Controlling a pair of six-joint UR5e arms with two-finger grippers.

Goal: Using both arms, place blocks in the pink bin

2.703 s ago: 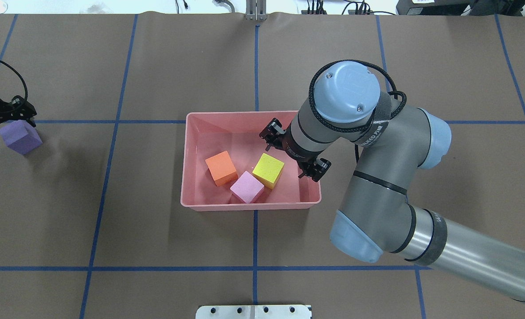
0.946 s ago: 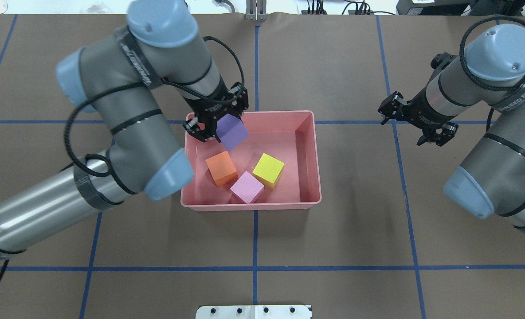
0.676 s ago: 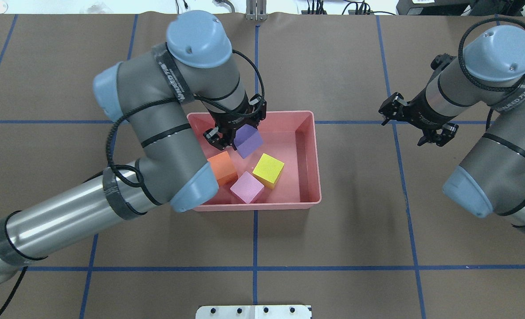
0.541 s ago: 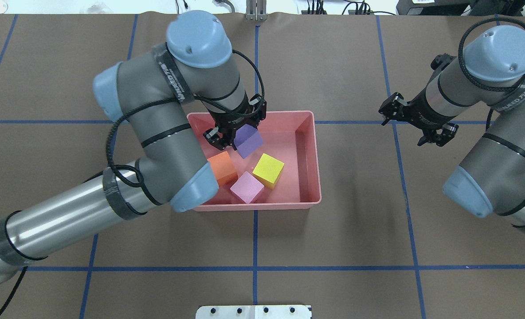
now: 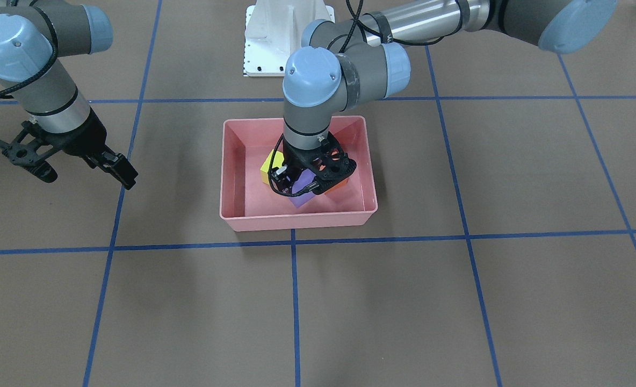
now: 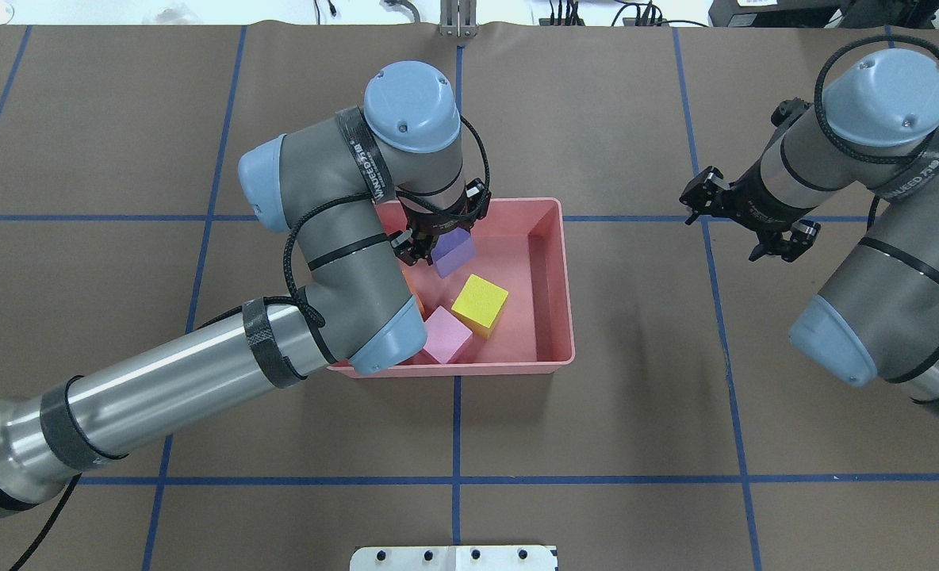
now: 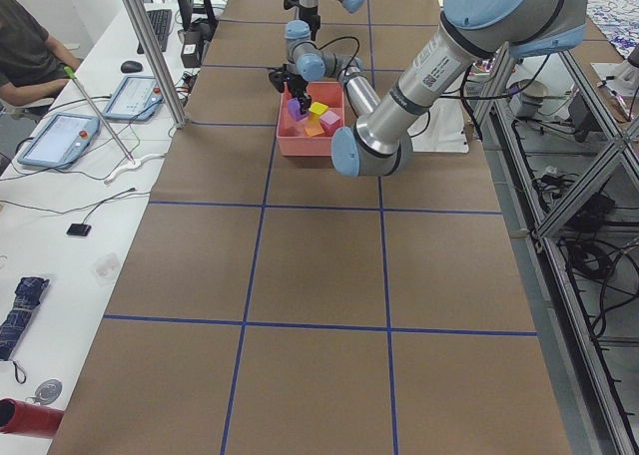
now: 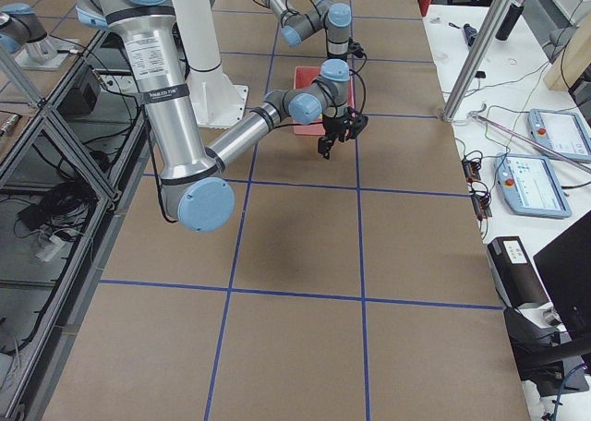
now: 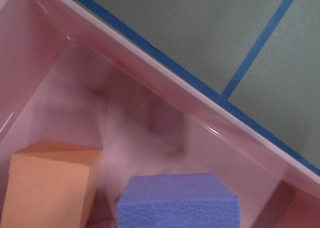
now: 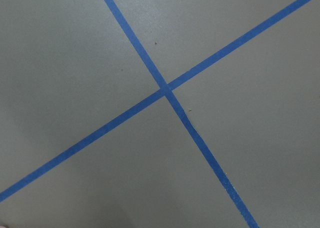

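Note:
The pink bin (image 6: 566, 317) (image 5: 296, 219) sits mid-table. Inside lie the yellow block (image 6: 480, 304) (image 5: 271, 165) and the light pink block (image 6: 446, 335). The orange block (image 5: 340, 186) (image 9: 50, 183) is mostly hidden under my left arm in the overhead view. My left gripper (image 6: 446, 238) (image 5: 305, 185) is low inside the bin, around the purple block (image 6: 455, 252) (image 5: 300, 200) (image 9: 177, 203); I cannot tell if that block touches the floor. My right gripper (image 6: 723, 226) (image 5: 87, 177) hangs open and empty over bare table, right of the bin.
Blue tape lines (image 10: 165, 90) grid the brown table cover. A white pedestal plate (image 5: 286, 37) (image 6: 454, 557) stands at the robot's side of the table. A seated person (image 7: 25, 51) and tablets are beyond the far table edge.
My left arm carried the purple block from the far left of the table into the bin and has sunk lower there. My right arm left the bin and now holds still at the right.

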